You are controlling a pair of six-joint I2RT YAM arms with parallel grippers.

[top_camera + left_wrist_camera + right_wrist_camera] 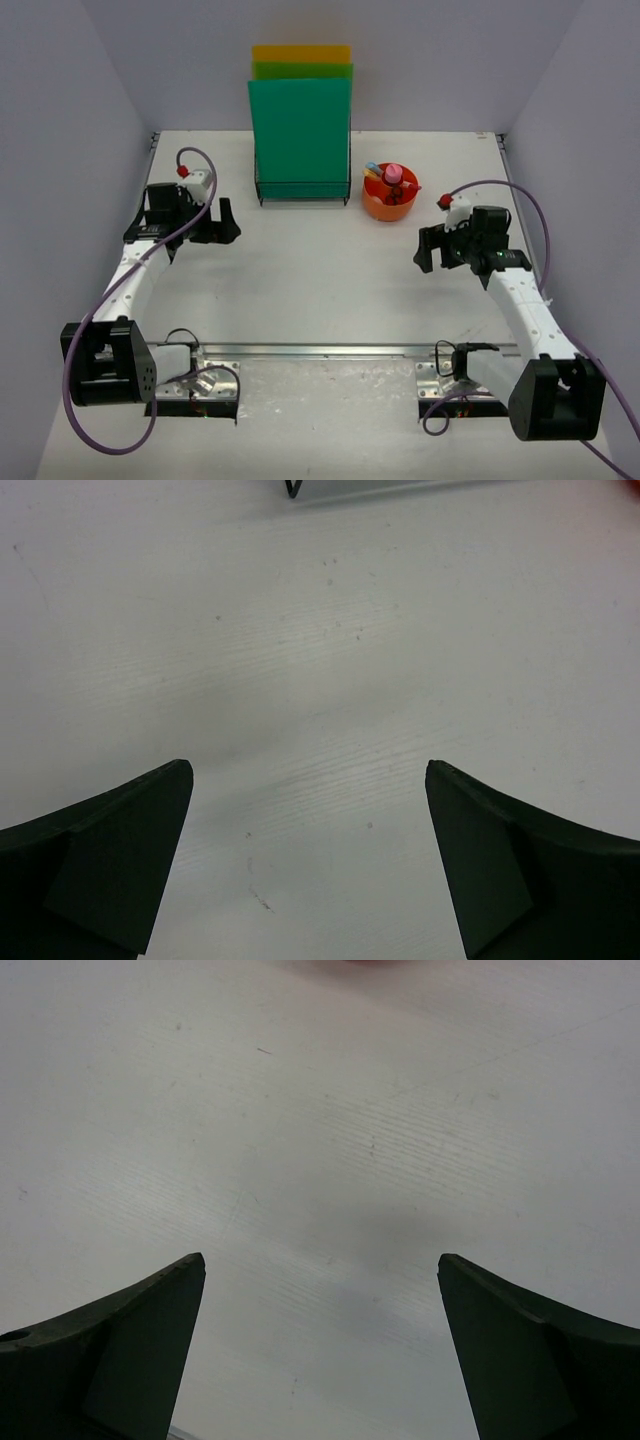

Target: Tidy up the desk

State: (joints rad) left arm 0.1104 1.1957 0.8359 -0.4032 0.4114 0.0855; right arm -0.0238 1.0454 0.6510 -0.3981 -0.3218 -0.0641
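left claw [308, 770] wide, empty | right claw [322, 1260] likewise | wrist views: desk [320, 630] | overhead alone: green folders [300, 130]

Wire rack [300, 192] (green folders [300, 125]) beside orange tray [388, 211]

The left end effector [310, 860] hangs wide over the bare desk [330, 660].

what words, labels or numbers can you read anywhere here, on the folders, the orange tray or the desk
None can be read.
The green folder has a blank front.
The desk bears only faint specks, in the wrist views too.
The small items in the orange tray are too small to show any label.
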